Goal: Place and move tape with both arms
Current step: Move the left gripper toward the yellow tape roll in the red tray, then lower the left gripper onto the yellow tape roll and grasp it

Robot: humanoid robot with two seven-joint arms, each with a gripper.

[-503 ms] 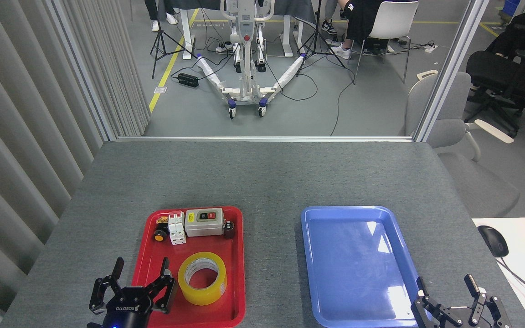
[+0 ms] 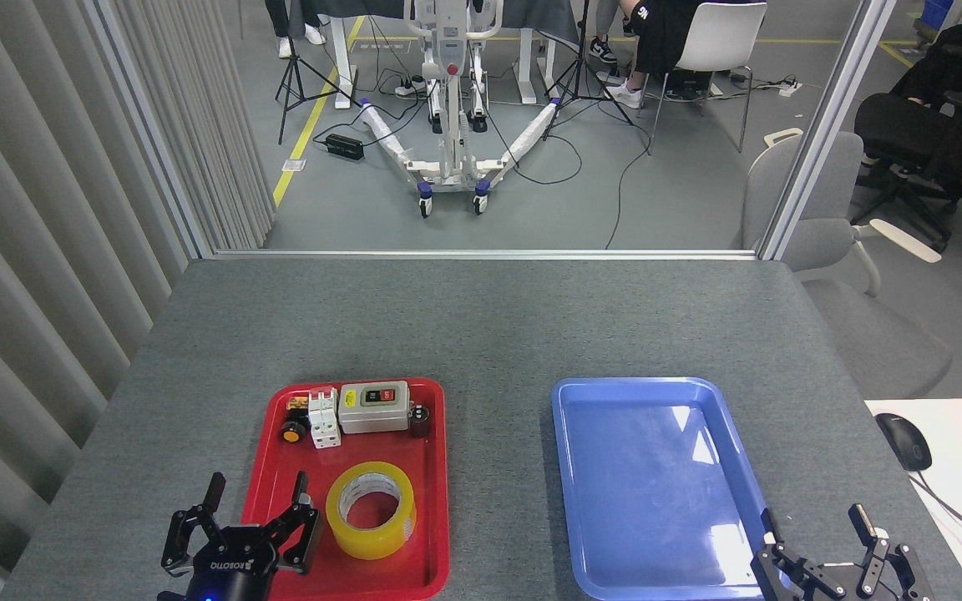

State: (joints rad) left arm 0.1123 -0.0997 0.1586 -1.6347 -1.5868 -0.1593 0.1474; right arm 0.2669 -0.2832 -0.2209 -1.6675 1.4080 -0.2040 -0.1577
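Beyond both sets of jaws stretches a grey desk (image 2: 481, 325) with a felt-like, finely speckled top, its far edge meeting a glazed partition in a pale metal frame. Ribbed grey panels line the wall on the left. Through the glass lies a smooth grey floor with a yellow line, black cables, tripod legs and a white wheeled frame (image 2: 450, 125); a person sits on a white chair (image 2: 719, 50) at the back, and grey and black office chairs stand to the right. A white side surface carries a black mouse (image 2: 903, 440).

The left gripper (image 2: 254, 513), black with white lettering and a small blue light, hangs at the near-left corner of a glossy red tray (image 2: 439, 501). Its jaws are spread wide and hold nothing; one finger sits outside the tray's left rim, the other over the tray. Just to the right of those jaws, apart from them, the tape (image 2: 371, 509) lies flat in the tray: a translucent yellow ring with a white printed core. Farther beyond the jaws, along the tray's far end, sit a white breaker (image 2: 324, 417), a grey switch box (image 2: 374, 406) and small dark parts.

The right gripper (image 2: 815, 534) stands at the near-right corner of a shiny blue tray (image 2: 564, 467) with rounded corners, its jaws also apart and empty.
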